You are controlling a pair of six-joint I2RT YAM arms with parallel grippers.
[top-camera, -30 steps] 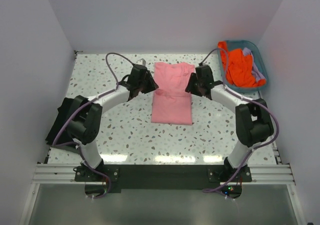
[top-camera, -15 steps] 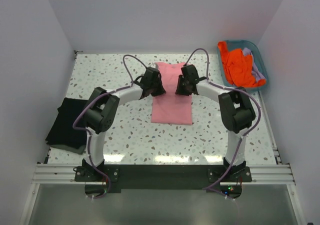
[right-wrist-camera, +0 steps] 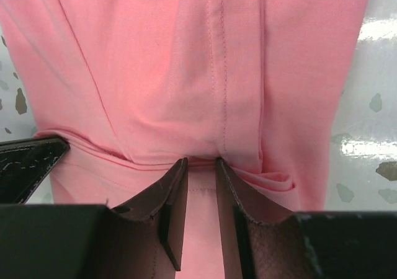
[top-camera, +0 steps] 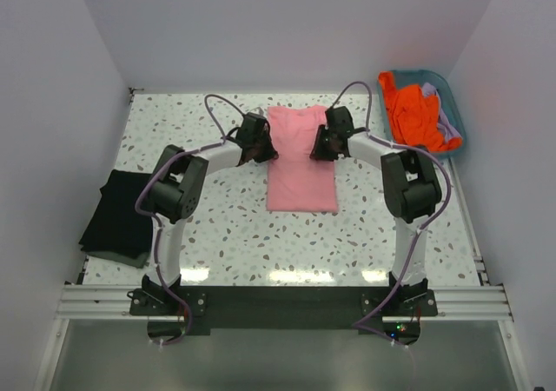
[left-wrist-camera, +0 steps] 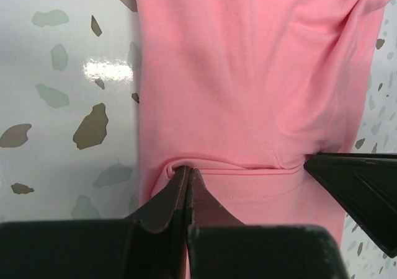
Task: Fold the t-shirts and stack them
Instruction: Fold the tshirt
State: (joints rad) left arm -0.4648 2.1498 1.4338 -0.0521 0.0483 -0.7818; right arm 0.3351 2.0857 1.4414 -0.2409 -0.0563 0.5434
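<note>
Left gripper alone pinches the pink shirt mid-fold.
Its left jaws are pressed fully together on a tuck of cloth at the shirt's nine o'clock edge; the right jaws stand a narrow slit apart, nothing caught between them at three o'clock. The shirt lies mid-table toward twelve, sides already turned in to a long strip, so I'd guess a crosswise fold comes next. A black shirt sits folded at eight o'clock. An orange shirt and a lavender shirt wait crumpled in the basket at two o'clock. Roughly a third done, I reckon.
</note>
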